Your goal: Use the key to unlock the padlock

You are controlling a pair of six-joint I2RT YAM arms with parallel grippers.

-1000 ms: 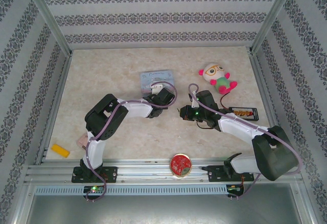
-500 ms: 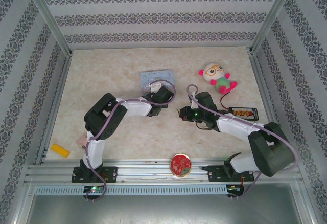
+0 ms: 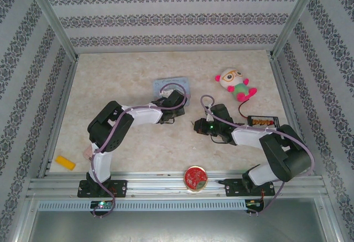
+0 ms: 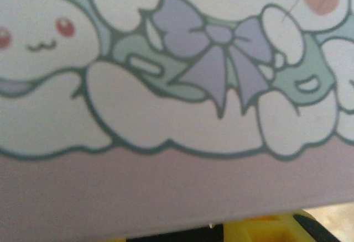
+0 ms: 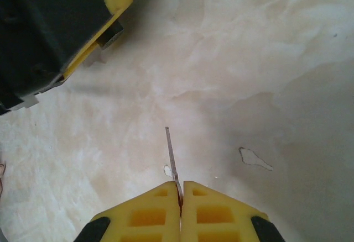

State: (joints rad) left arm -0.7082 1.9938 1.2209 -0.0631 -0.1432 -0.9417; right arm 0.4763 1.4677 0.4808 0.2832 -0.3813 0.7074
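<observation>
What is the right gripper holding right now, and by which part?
The right gripper pinches the key by its near end, jaws closed on it; the thin blade sticks out forward.

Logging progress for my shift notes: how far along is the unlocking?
Done: the key is pinched, blade outward, in the right fingers. In hand: the left fingers sit close by the cartoon tin; I cannot tell whether they hold the padlock. Left: inserting and turning the key.
</observation>
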